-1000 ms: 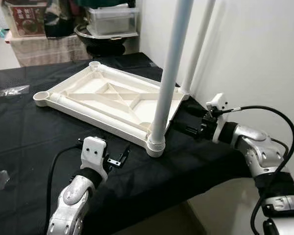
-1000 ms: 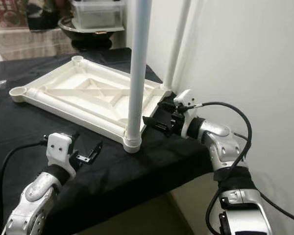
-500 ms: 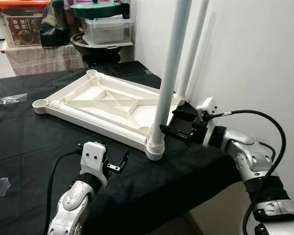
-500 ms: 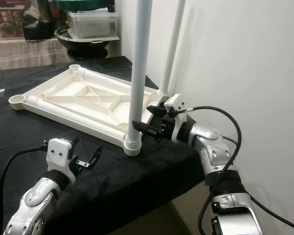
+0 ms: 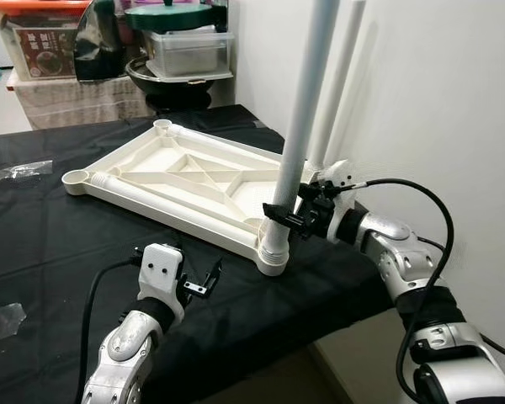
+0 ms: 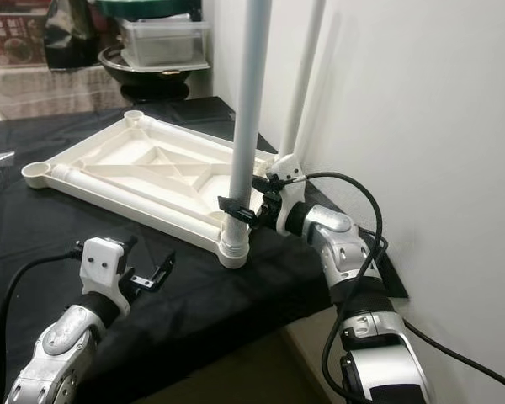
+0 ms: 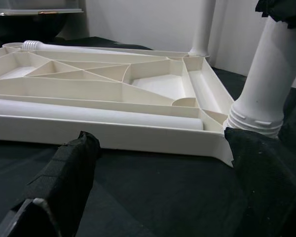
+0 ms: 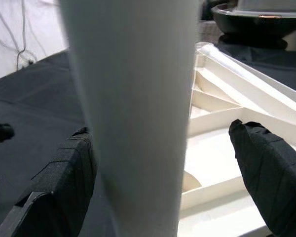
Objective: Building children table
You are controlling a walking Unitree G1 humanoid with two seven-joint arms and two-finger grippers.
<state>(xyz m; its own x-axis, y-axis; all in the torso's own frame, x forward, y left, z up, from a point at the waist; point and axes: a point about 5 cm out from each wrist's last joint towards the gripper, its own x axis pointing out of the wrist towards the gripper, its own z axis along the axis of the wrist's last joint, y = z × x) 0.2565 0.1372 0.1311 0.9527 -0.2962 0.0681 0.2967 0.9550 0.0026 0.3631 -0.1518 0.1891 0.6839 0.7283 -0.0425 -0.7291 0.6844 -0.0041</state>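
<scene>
Centre of frame, on black-draped bench (image 5: 34, 244): one white tabletop (image 5: 181, 181) upside down, two white legs upright in right-side corners, near leg (image 5: 299, 126), far leg (image 5: 337, 80). Right pincer (image 5: 288, 215) open, fingers straddling near leg; half second ago short of it. Right wrist view: leg between finger pads (image 8: 64, 173). Left pincer (image 5: 204, 282) open, empty, low near bench edge.

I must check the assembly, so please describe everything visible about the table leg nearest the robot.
The near table leg is a smooth, pale grey-white tube, plastic by its look. It stands upright in the corner socket of the upside-down white tabletop, which lies on black cloth. Its top runs out of the picture. The right gripper has its open fingers around the leg's lower part.
</scene>
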